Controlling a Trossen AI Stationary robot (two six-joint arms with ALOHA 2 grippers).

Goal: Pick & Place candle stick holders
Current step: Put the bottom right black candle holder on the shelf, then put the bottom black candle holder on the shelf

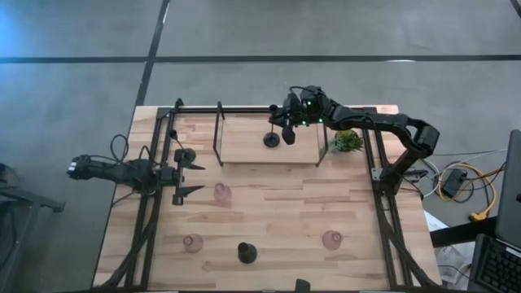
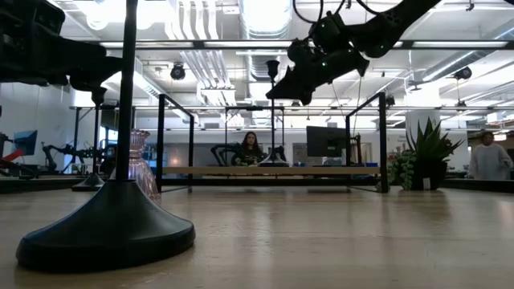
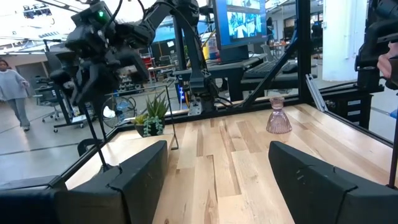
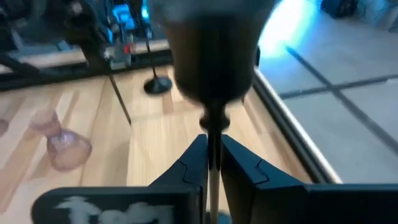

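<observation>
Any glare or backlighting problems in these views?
High view: bright patch on the floor at one corner. Low view: ceiling lights blow out, near black holder is a backlit silhouette. Right wrist view: glare patch behind the gripped black holder.

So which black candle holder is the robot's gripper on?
The slim black holder standing on the raised shelf at the back. The right gripper is around its thin stem; the other black ones stand alone.

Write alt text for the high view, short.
Overhead: the right gripper reaches over a raised wooden shelf at the table's far side, at a slim black candle holder standing there, beside a small green plant. The left gripper waits open at the left; three pink glass holders and another black holder stand nearer.
</observation>
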